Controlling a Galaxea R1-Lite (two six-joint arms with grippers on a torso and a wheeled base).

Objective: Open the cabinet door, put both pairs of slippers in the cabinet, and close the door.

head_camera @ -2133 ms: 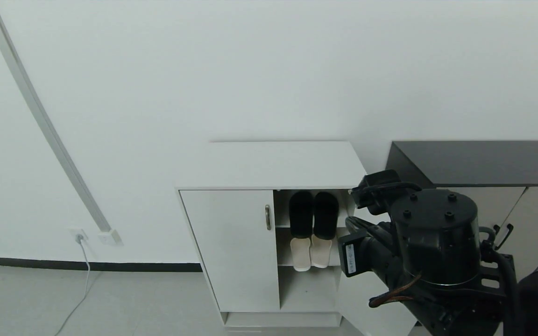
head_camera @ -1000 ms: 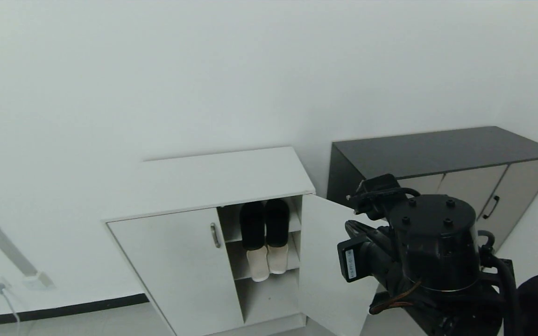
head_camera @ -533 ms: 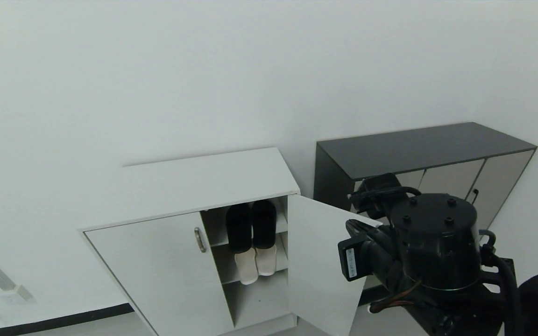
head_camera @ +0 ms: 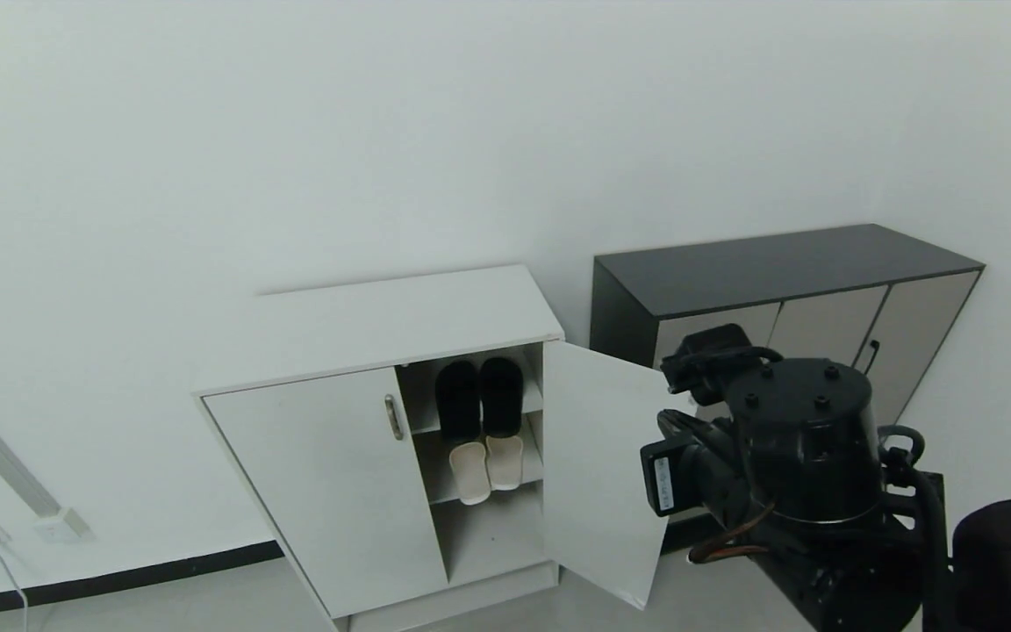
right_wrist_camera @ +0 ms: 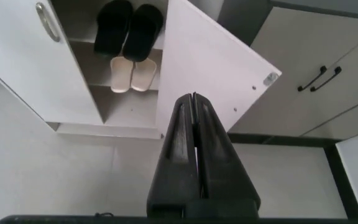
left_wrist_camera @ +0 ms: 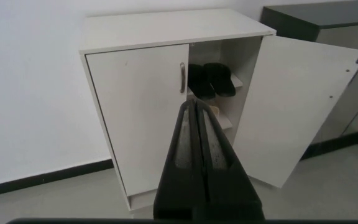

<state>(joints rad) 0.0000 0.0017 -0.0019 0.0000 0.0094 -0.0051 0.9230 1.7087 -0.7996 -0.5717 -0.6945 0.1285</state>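
Judging by both pairs of slippers (head_camera: 481, 399) shelved in the cabinet (head_camera: 400, 316), treat closing the door (head_camera: 602, 465) as pending. Note it swung out at 3 o'clock of the slippers, edge upright, nearest the right gripper (right_wrist_camera: 194, 98), clenched and empty like the left gripper (left_wrist_camera: 196, 104); push toward 9 o'clock.
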